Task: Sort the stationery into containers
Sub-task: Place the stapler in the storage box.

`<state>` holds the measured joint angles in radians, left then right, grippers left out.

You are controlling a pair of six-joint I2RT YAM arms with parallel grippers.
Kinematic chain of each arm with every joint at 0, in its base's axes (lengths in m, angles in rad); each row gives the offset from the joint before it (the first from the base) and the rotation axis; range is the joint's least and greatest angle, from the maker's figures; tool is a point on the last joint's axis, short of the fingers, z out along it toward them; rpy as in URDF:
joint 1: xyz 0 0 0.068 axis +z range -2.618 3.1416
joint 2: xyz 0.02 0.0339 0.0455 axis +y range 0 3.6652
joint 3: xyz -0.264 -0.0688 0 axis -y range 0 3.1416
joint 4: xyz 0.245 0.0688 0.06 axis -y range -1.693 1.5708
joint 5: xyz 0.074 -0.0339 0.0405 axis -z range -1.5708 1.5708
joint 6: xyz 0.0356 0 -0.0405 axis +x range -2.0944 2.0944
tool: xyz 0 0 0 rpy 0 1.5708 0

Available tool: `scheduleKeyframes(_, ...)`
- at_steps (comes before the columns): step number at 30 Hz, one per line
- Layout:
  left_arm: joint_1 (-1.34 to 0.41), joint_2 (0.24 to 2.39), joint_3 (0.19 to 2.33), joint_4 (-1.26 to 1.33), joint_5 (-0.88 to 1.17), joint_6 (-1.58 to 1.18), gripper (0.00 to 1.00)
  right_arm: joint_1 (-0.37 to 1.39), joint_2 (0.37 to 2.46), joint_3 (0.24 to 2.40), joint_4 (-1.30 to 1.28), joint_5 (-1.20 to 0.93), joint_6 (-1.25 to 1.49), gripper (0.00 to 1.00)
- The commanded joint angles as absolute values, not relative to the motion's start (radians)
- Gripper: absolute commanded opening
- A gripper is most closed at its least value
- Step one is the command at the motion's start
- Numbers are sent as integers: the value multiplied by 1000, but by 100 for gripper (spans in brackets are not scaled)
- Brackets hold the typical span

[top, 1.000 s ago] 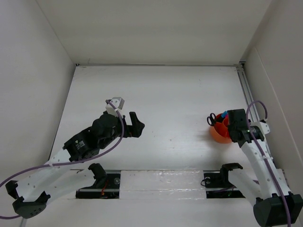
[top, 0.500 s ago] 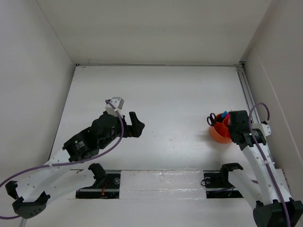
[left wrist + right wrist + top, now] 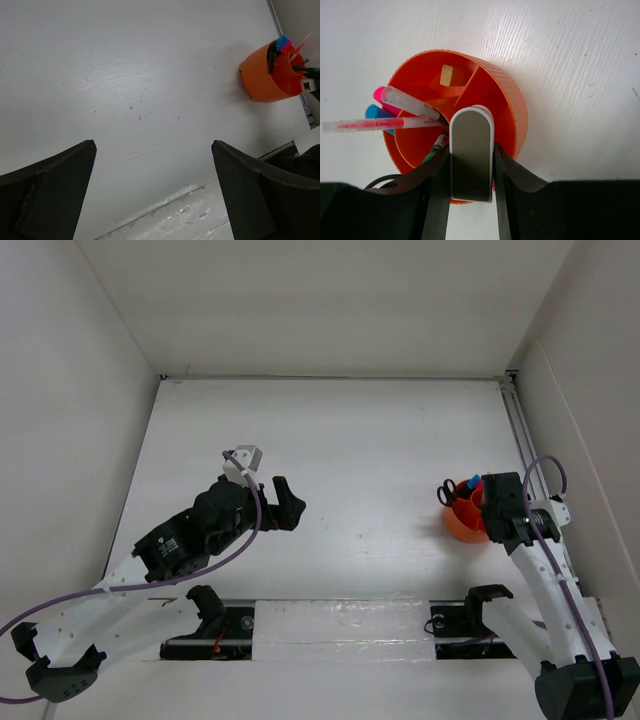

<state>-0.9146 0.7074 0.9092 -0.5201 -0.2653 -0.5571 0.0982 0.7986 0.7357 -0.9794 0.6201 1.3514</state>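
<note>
We see the left end effector (image 3: pixel 285 505) hanging above the middle of the white desk (image 3: pixel 350 430) with its jaws spread wide and nothing between them. It is well apart from the orange tub (image 3: pixel 465 524), which stands near the desk's right edge.

The right end effector (image 3: pixel 471 156) is directly over the tub, clamped on a flat eraser (image 3: pixel 471 145) with a rounded end. The eraser has a white edge, and its face looks dull grey in the shade. It stands on end between the two fingers, its rounded tip above the tub's inner dividers; we cannot tell whether it touches them.

Inside the tub, a small yellow eraser (image 3: pixel 446 75) lies alone in the far compartment. On the left side lean a pink-capped marker (image 3: pixel 381 94), a blue-capped marker (image 3: pixel 373 111), a clear-capped pen (image 3: pixel 412 103) and a thin pen (image 3: pixel 365 125) with red inside. The thin pen has a short line of print on its barrel, too small for us to read. The black scissors (image 3: pixel 447 490) stand in the tub too, handles up. We find no brand or label legible anywhere.
</note>
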Motion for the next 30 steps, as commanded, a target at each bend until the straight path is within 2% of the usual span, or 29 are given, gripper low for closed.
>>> scheduleKeyframes(1, -917, 696, 905, -492, -264, -543, 100, 94, 795, 752, -979, 624, 1362, 8)
scheduleKeyframes(2, -917, 696, 905, -492, -264, -543, 100, 94, 795, 752, -979, 624, 1362, 8)
scheduleKeyframes(3, -917, 696, 905, -492, -264, -543, 100, 94, 795, 752, -979, 624, 1362, 13)
scheduleKeyframes(9, -917, 696, 905, -483, -255, -543, 100, 94, 795, 752, -979, 624, 1362, 13)
scheduleKeyframes(13, -917, 696, 905, -483, -255, -534, 100, 94, 804, 752, -979, 624, 1353, 23)
scheduleKeyframes(18, -917, 696, 905, -483, -245, -534, 100, 94, 804, 752, -979, 624, 1353, 23)
scheduleKeyframes(20, -917, 696, 905, -483, -245, -534, 100, 94, 804, 752, -979, 615, 1353, 28)
scheduleKeyframes(25, -917, 696, 896, -483, -245, -534, 100, 94, 795, 752, -979, 615, 1353, 29)
scheduleKeyframes(27, -917, 696, 896, -483, -245, -534, 100, 94, 795, 752, -979, 615, 1353, 37)
scheduleKeyframes(30, -917, 696, 896, -483, -245, -534, 100, 94, 795, 752, -979, 615, 1353, 37)
